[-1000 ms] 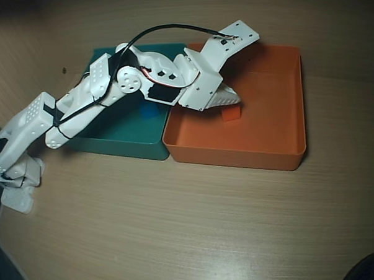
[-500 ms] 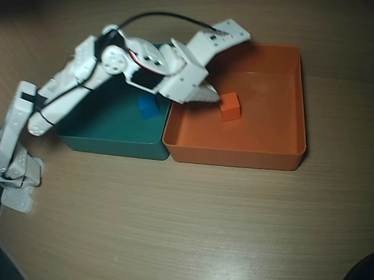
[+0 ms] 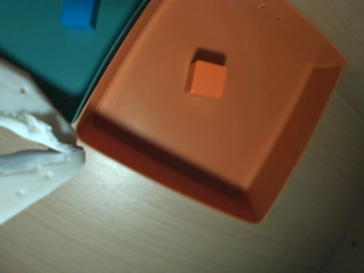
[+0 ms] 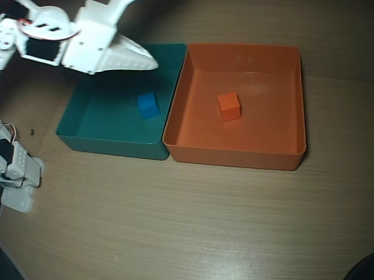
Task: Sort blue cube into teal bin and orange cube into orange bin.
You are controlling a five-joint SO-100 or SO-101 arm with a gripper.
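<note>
Both cubes binned — blue cube (image 4: pixel 148 106) in teal bin (image 4: pixel 81 129), orange cube (image 4: pixel 229 106) mid-floor of orange bin (image 4: pixel 237 155). Gripper (image 4: pixel 151 60), fingers pressed together and empty, hangs over teal bin's far edge — nothing left to fetch.

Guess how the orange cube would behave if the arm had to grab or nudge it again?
The orange cube looks like a rigid block with flat faces and sharp edges, so it should slide, not roll. Its matte faces probably give decent grip. It is small beside the orange bin, so likely light; a nudge could send it skidding to a wall.

Blue cube (image 4: pixel 148 105) in teal bin (image 4: pixel 87 122); orange cube (image 4: pixel 229 106) in orange bin (image 4: pixel 280 139).
</note>
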